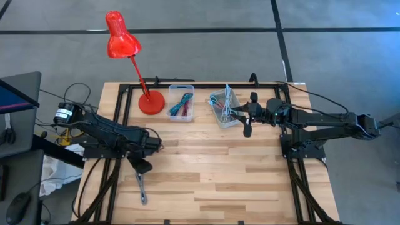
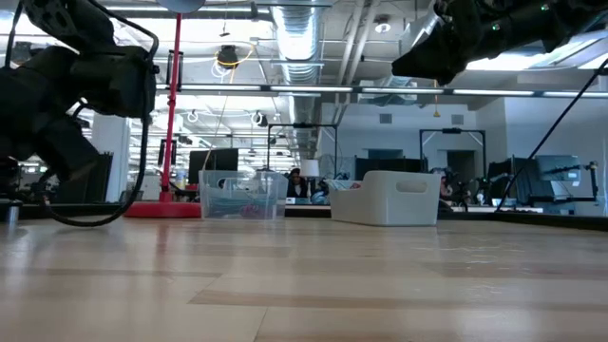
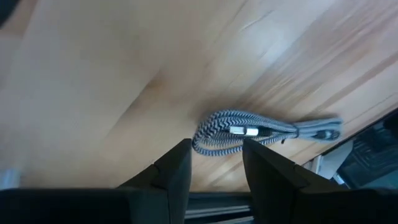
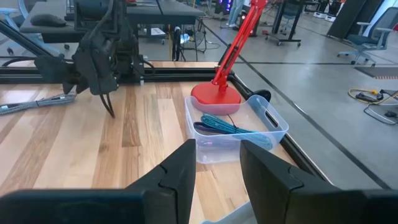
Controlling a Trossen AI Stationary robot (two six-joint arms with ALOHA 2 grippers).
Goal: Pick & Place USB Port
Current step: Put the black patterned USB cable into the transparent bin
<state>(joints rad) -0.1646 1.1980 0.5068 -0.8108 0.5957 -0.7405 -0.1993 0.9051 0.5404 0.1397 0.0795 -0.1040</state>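
The USB cable (image 3: pixel 261 130) is seen lying coiled on the desk (image 1: pixel 212 169) near its front left edge, grey and braided, touched by neither gripper. The left gripper (image 3: pixel 214 163) is held just above the desk, close beside the cable, with its fingers (image 3: pixel 177 168) parted and nothing between them. In the high view the cable (image 1: pixel 142 187) is shown as a thin strip pointing toward the front edge, just below the left gripper (image 1: pixel 143 165).

The right gripper (image 1: pixel 247 129) is raised over the back of the desk, next to the white bin (image 1: pixel 224 107), which is filled with loose cables. Its fingers (image 4: pixel 180 168) are parted and empty in the right wrist view. A clear bin (image 1: pixel 181 103) holding blue and red cables is placed to the left of the white one, and a red lamp (image 1: pixel 128 53) is stood on its round base beside it at the back left.
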